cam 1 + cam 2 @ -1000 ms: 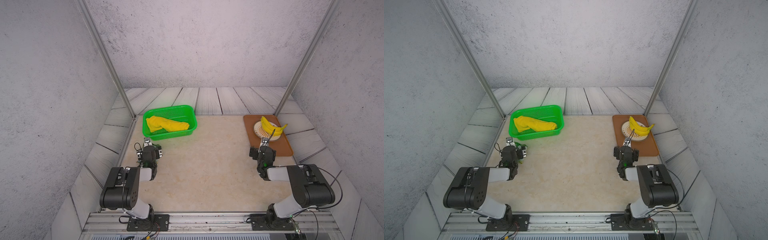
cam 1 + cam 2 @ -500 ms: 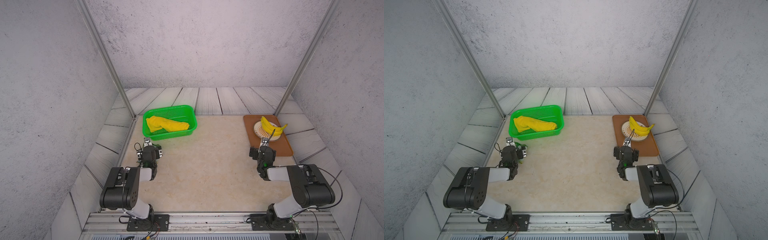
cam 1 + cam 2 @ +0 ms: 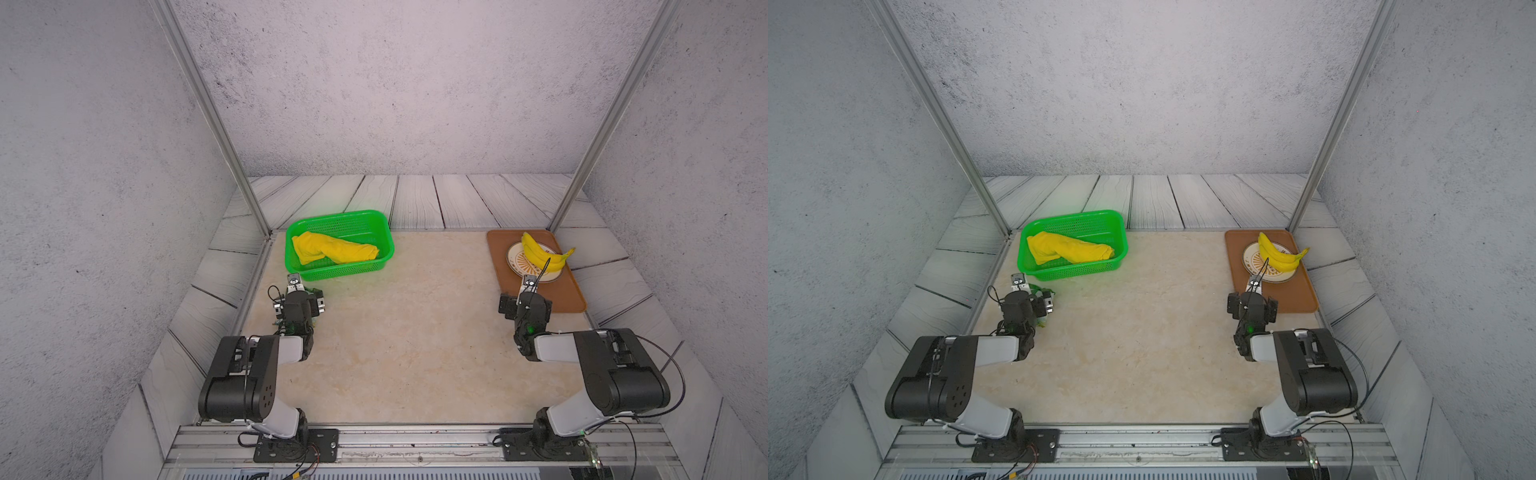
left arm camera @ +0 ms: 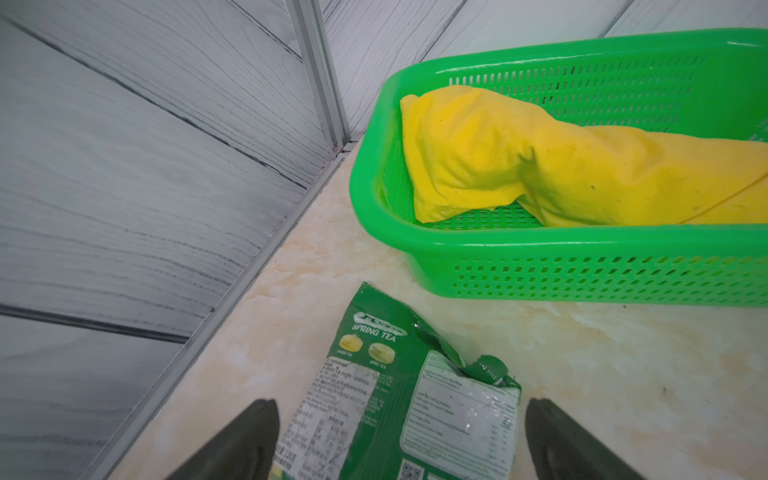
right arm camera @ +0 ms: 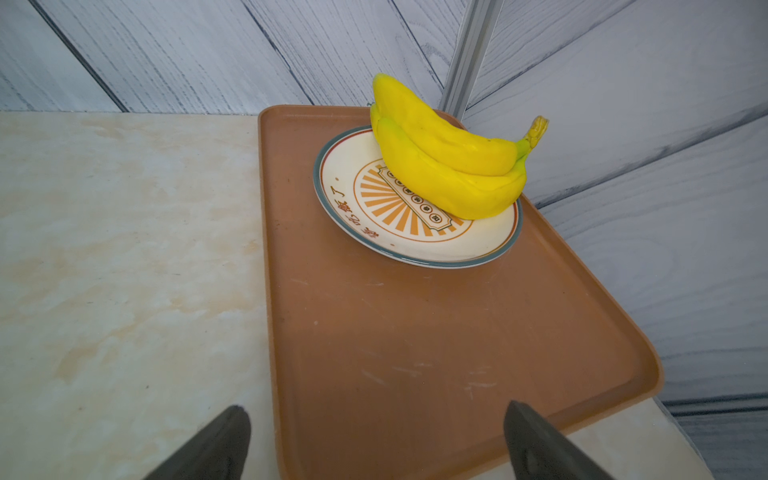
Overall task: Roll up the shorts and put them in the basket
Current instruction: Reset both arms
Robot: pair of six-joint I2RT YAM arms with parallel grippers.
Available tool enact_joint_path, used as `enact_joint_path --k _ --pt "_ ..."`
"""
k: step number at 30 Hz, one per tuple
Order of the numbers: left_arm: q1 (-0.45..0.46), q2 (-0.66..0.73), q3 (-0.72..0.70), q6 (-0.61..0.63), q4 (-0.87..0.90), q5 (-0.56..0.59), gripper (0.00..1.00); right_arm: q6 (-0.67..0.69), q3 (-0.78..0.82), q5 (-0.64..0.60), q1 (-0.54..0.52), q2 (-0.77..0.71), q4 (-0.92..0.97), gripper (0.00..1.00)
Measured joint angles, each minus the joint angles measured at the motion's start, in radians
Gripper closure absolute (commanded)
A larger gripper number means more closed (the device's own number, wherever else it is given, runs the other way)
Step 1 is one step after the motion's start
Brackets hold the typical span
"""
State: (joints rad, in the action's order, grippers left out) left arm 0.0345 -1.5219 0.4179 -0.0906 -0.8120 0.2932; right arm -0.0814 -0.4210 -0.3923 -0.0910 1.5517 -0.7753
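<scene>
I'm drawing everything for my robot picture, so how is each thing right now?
shorts: a long bundle, lying in the basket
basket: upright on the table
tea packet: torn, lying flat
bananas: resting on the plate
plate: sitting on the tray
left fingers: open, empty
right fingers: open, empty

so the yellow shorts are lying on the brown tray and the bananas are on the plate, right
Not quite: the shorts lie in the green basket, as both top views and the left wrist view show. The bananas are on the plate.
</scene>
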Motion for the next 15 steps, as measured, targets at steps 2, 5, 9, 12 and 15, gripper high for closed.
enact_joint_path --k 2,5,9,12,15 --pt "-0.002 0.003 -0.013 -0.005 -0.003 0.006 0.02 -0.014 0.001 0.002 0.010 -0.002 0.001 0.01" --pt "-0.004 -0.004 -0.001 0.005 0.015 -0.010 0.02 -0.016 -0.003 0.017 0.026 -0.004 0.006 0.01" --pt "-0.003 -0.004 0.000 0.000 0.016 0.003 0.02 -0.024 -0.002 0.021 0.029 -0.006 0.008 0.01" --pt "-0.001 -0.004 0.005 0.000 0.024 0.010 0.02 -0.023 -0.003 0.025 0.029 -0.007 0.012 0.01" --pt "0.001 -0.004 0.007 0.000 0.024 0.011 0.02 -0.023 -0.004 0.027 0.029 -0.007 0.016 0.01"
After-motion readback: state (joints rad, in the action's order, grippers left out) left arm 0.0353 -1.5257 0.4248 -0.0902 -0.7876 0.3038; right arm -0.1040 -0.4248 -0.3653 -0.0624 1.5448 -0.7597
